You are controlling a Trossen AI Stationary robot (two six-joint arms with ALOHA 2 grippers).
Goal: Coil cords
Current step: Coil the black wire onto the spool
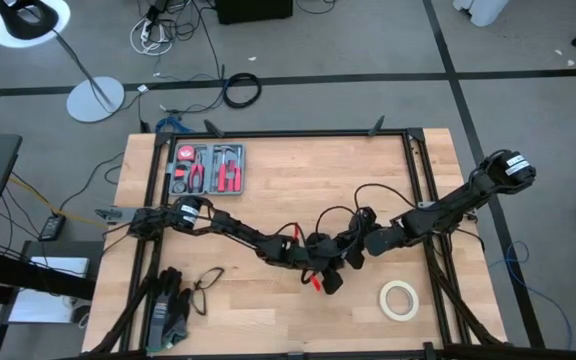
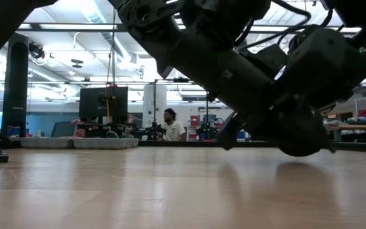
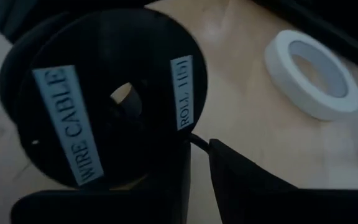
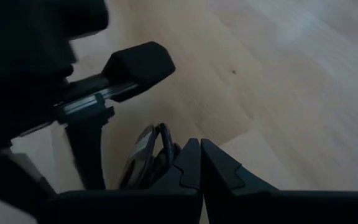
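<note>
A black spool [image 3: 104, 99] labelled "WIRE CABLE" fills the left wrist view. A thin black cord [image 3: 199, 140] leaves its rim. My left gripper [image 3: 199, 152] stands at that rim, nearly shut, with the cord between its fingertips. My right gripper [image 4: 200, 144] is shut, and the spool's rim [image 4: 149, 155] shows edge-on beside one of its fingers. Both grippers meet at the table's middle, left [image 1: 324, 262] and right [image 1: 348, 252]. The cord's end piece is hidden. My left gripper has the cord [image 3: 202, 143] between its two fingertips, right where it leaves the spool's rim. The fingers lie across the cord. My right gripper's shut fingers stand against the spool's rim [image 4: 160, 152]; I cannot tell whether they touch it.
A cream-white tape roll [image 1: 399, 299] lies near the front right and also shows in the left wrist view [image 3: 312, 71]. A tool tray [image 1: 208, 168] sits at the far left. Dark gloves [image 1: 171, 305] and a thin black loop [image 1: 206, 282] lie at the front left.
</note>
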